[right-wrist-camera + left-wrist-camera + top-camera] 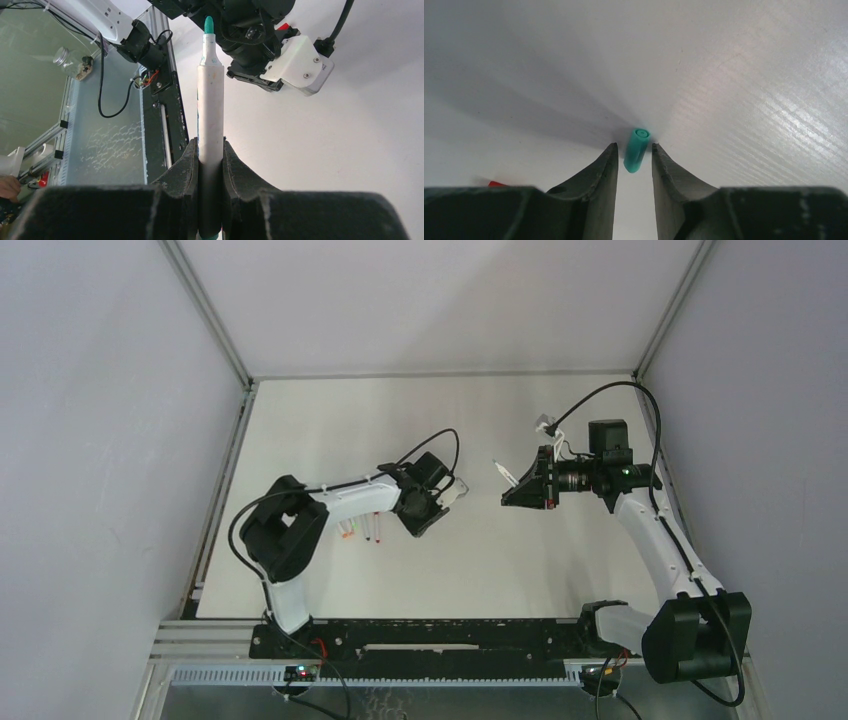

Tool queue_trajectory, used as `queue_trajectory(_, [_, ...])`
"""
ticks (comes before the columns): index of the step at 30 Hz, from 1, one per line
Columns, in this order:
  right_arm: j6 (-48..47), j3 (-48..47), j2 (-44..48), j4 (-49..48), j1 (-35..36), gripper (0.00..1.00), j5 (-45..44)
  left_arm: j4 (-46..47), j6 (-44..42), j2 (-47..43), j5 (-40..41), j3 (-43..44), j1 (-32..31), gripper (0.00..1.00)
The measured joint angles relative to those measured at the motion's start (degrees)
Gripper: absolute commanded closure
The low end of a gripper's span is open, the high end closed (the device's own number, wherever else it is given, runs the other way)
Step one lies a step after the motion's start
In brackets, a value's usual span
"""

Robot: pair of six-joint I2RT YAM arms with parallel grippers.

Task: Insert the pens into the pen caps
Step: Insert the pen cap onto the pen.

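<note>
A teal pen cap [636, 150] lies tilted on the white table between the fingertips of my left gripper [634, 145]. The jaws stand close around the cap, with a thin strip of table showing on each side of it. From above, the left gripper [450, 496] is low at mid-table. My right gripper [210, 142] is shut on the white barrel of a pen [210, 100], and the pen's teal tip [208, 22] points towards the left arm. The right gripper [512, 488] hangs to the right of the left one. Other pens [362, 531] lie by the left forearm.
A red object [496, 183] shows at the left edge of the left wrist view. The table [450, 410] is enclosed by grey walls and metal posts. The black base rail [420, 635] runs along the near edge. A glass jar [67, 59] sits off the table.
</note>
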State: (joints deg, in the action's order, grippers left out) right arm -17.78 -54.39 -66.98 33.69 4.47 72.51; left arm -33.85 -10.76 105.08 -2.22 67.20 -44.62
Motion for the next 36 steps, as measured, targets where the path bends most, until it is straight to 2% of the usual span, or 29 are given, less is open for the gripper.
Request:
queue_trajectory(5, [0.0, 0.0, 0.0, 0.02, -0.02, 1.0, 0.0, -1.14, -0.33, 1.36, -1.05, 1.64, 0.13, 0.66])
queue_trajectory(11, [0.0, 0.0, 0.0, 0.02, -0.22, 1.0, 0.02, -2.4, -0.39, 2.43, -1.11, 3.13, 0.42, 0.73])
queue_trajectory(21, [0.0, 0.0, 0.0, 0.0, -0.37, 1.0, 0.28, -3.58, 0.02, 2.84, -0.74, 3.74, 0.59, 0.74])
queue_trajectory(27, [0.0, 0.0, 0.0, 0.02, -0.37, 1.0, 0.5, -4.11, 1.88, 2.84, -0.09, 3.74, 0.74, 0.99])
queue_trajectory(32, [-0.2, 0.0, 0.0, 0.09, -0.37, 1.0, 0.48, -2.45, 6.12, 1.88, 0.79, 2.82, 0.76, 1.0])
queue_trajectory(36, [-0.87, 0.0, 0.2, 0.55, -0.37, 1.0, 0.44, 1.31, 11.15, -3.41, 1.07, -0.9, 0.79, 1.0])
